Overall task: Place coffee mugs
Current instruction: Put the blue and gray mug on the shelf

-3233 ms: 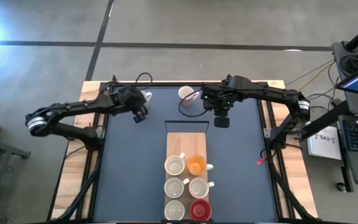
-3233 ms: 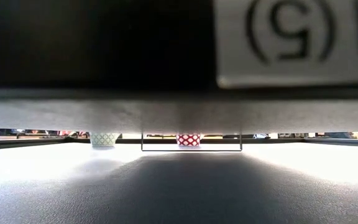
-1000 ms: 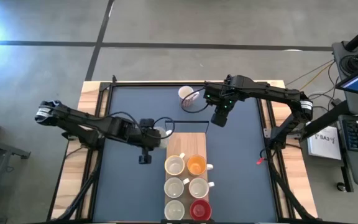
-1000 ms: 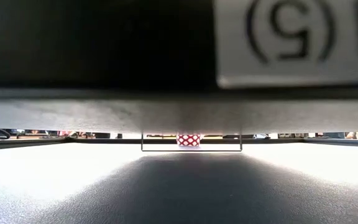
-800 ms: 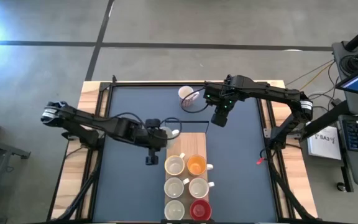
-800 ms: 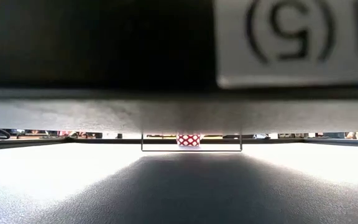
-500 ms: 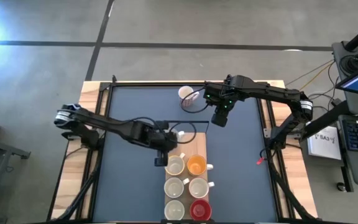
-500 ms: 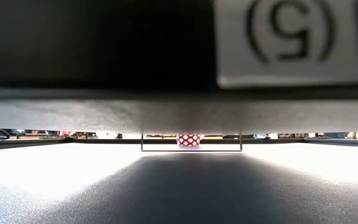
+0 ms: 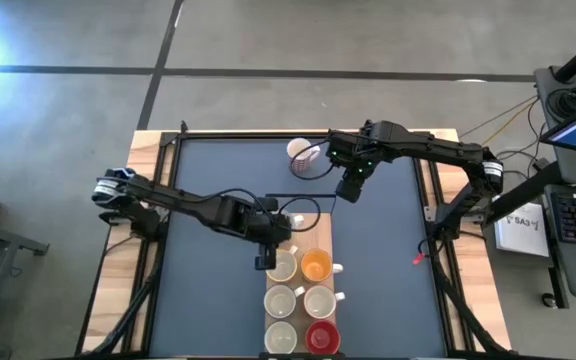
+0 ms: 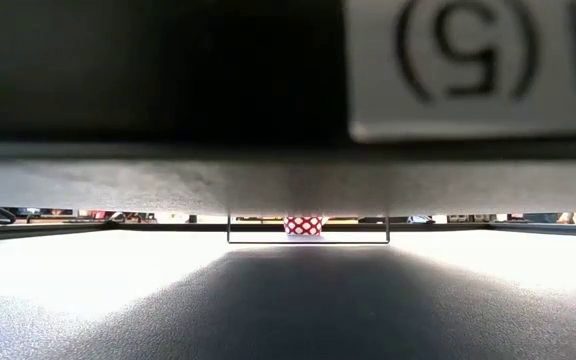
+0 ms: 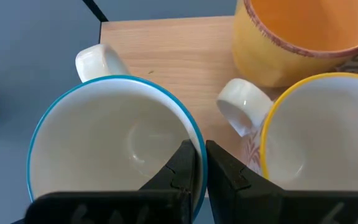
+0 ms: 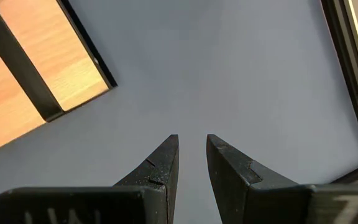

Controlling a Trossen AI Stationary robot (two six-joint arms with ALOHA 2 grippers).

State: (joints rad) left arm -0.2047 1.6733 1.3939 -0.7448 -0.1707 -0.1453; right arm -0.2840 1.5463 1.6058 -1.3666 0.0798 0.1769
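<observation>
The left hand (image 11: 197, 163) is pinching the rim of a white, blue-rimmed mug (image 11: 114, 146) over the wooden board (image 11: 173, 46). The right hand (image 12: 191, 158) is hovering slightly open and empty above the surface (image 12: 229, 74).

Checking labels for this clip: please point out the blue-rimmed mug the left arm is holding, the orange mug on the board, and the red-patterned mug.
blue-rimmed mug (image 11: 114, 140), left wrist view, inner bottom of the cup.
orange mug (image 9: 316, 266), high view, its open inside.
red-patterned mug (image 10: 304, 225), low view, patterned side wall.

High view looks straight down; low view looks level along the table; both share the patterned mug (image 9: 299, 153).
</observation>
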